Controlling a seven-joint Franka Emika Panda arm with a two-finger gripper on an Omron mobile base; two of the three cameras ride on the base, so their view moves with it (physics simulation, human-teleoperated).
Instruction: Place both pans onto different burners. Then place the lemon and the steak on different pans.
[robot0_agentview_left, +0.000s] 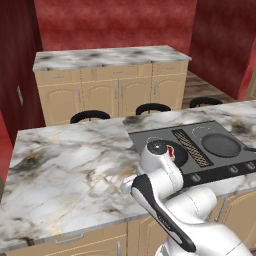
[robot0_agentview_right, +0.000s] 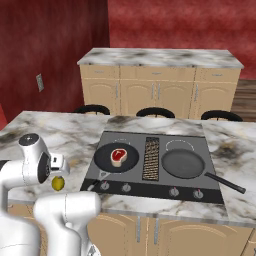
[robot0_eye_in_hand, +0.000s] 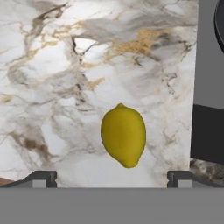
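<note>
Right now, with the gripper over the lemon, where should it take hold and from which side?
Grip the lemon across its narrow middle, coming straight down from above. It lies free on the marble counter beside the cooktop, its long axis running between the open fingertips, so the gripper likely closes on the wide sides, not the tapered ends.

No text, label, brand or number is showing anywhere. The cooktop (robot0_agentview_right: 150, 165) and its knobs (robot0_agentview_right: 126, 187) are bearing no readable marks. The cabinets (robot0_agentview_right: 160, 92) are showing plain fronts.
</note>
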